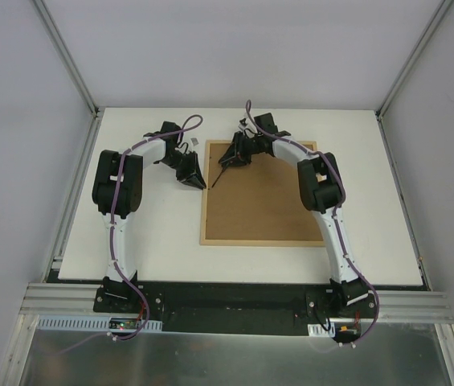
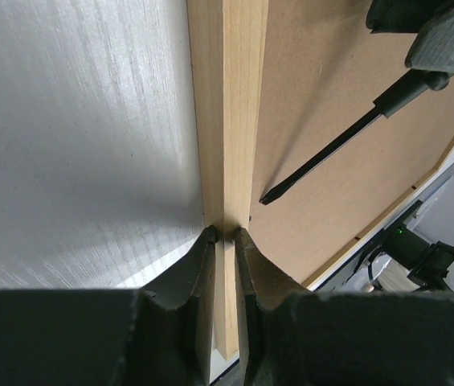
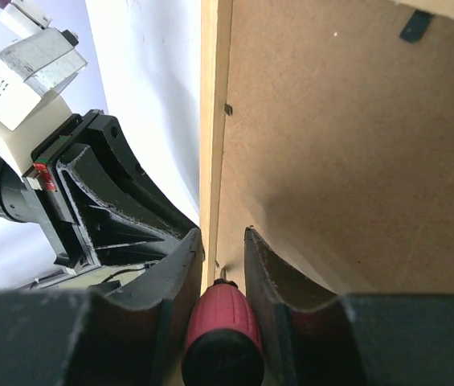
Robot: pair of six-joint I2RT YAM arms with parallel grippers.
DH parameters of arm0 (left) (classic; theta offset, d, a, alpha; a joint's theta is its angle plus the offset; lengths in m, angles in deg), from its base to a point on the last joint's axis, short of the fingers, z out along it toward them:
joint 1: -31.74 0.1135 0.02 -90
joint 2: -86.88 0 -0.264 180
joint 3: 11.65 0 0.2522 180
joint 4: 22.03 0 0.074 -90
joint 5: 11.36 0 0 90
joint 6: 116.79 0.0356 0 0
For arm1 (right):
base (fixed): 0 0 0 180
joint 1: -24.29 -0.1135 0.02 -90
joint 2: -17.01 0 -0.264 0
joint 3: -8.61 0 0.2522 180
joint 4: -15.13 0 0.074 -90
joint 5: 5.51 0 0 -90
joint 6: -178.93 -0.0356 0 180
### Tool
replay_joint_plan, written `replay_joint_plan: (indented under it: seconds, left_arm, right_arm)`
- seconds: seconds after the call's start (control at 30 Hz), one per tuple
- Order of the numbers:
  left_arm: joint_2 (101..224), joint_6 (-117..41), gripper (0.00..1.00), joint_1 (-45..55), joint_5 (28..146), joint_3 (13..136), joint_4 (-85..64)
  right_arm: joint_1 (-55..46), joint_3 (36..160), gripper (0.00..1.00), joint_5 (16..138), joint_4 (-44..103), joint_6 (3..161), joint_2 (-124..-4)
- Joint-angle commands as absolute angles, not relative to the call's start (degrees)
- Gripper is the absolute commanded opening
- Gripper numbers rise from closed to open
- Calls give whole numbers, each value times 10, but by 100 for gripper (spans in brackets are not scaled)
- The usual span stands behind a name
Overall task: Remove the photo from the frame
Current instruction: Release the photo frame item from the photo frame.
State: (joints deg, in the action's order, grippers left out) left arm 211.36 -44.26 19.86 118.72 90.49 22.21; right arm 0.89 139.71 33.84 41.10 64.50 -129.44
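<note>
The frame [image 1: 263, 201] lies face down on the white table, its brown fibreboard back up. The photo is hidden under that back. My left gripper [image 1: 194, 175] is shut on the frame's thin wooden left rail [image 2: 225, 161] about midway along it, one jaw on each side of it [image 2: 225, 235]. My right gripper [image 1: 232, 155] is shut on a red-handled screwdriver [image 3: 220, 322]. Its black shaft [image 2: 323, 157] slants down over the back, with its tip close to the left rail [image 1: 211, 186]. In the right wrist view the tip sits at the seam between rail [image 3: 214, 121] and back [image 3: 347, 145].
Small black turn tabs [image 3: 228, 108] hold the back along the rail, and another shows at the far edge [image 3: 414, 26]. The left gripper's body [image 3: 106, 209] is just across the rail from the right gripper. A small grey item [image 1: 195, 141] lies on the table to the left of the frame's far left corner.
</note>
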Motion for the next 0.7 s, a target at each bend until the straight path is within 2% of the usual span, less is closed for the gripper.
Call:
replay_joint_plan:
  seconds: [0.0, 0.33, 0.67]
  left_arm:
    - [2108, -447, 10, 192, 1172, 893, 229]
    - [2109, -454, 10, 191, 1185, 889, 228]
    - [2090, -461, 9, 192, 1160, 868, 221]
  right_arm:
    - [-11, 1398, 1, 332, 398, 669, -1282]
    - [-34, 1372, 0, 320, 349, 633, -1289]
    - [-38, 1359, 0, 341, 387, 659, -1238]
